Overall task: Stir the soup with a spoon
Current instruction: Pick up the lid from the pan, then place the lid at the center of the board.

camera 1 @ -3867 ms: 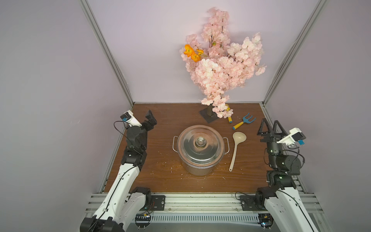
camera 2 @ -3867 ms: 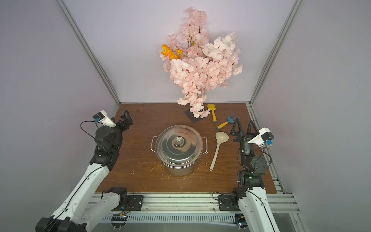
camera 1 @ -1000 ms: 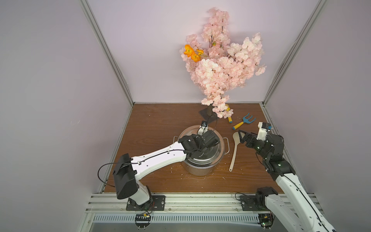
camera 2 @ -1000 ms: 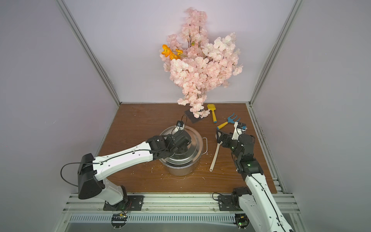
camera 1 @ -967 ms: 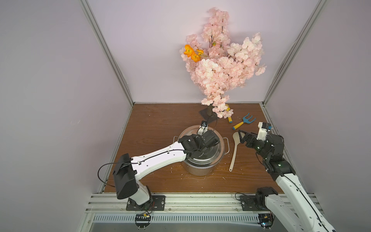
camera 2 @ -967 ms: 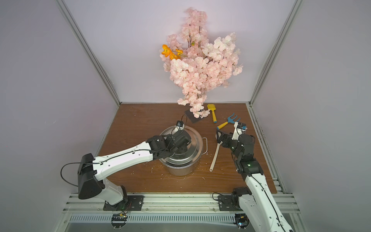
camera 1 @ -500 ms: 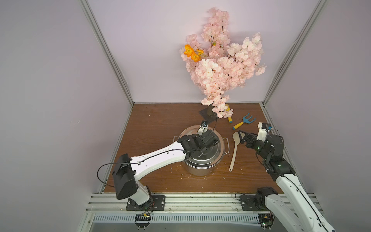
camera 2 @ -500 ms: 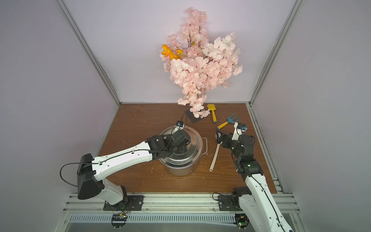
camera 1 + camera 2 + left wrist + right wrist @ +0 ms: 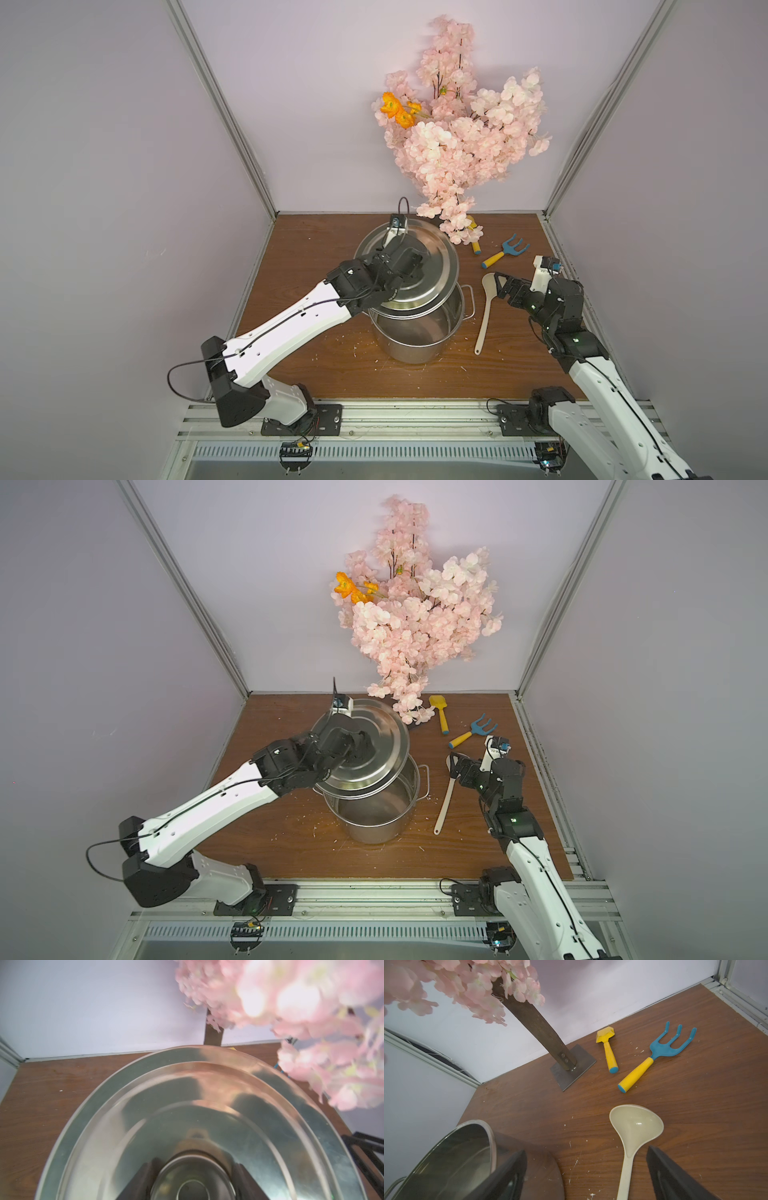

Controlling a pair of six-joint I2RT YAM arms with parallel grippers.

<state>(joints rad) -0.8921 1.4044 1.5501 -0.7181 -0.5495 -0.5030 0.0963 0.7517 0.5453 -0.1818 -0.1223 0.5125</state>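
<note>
Blossom tree (image 9: 457, 137) upper centre, rake (image 9: 505, 254) below-right on desk (image 9: 324, 374). Left claw (image 9: 192, 1174) clamps lid (image 9: 436, 266) knob, lid tilted over pot (image 9: 411, 349); right claw (image 9: 587, 1150) wide above spoon (image 9: 485, 309).

I see cream ladle spoon (image 9: 484, 314) lying flat, bowl up, just beside upright steel stockpot (image 9: 411, 351); interior shiny.

Left arm (image 9: 291, 328) stretched forward and raised, left claw (image 9: 413, 269) clamped on the lid (image 9: 432, 249), right arm (image 9: 602, 386) bent at the elbow — right claw (image 9: 500, 286) low, jaws wide apart.
</note>
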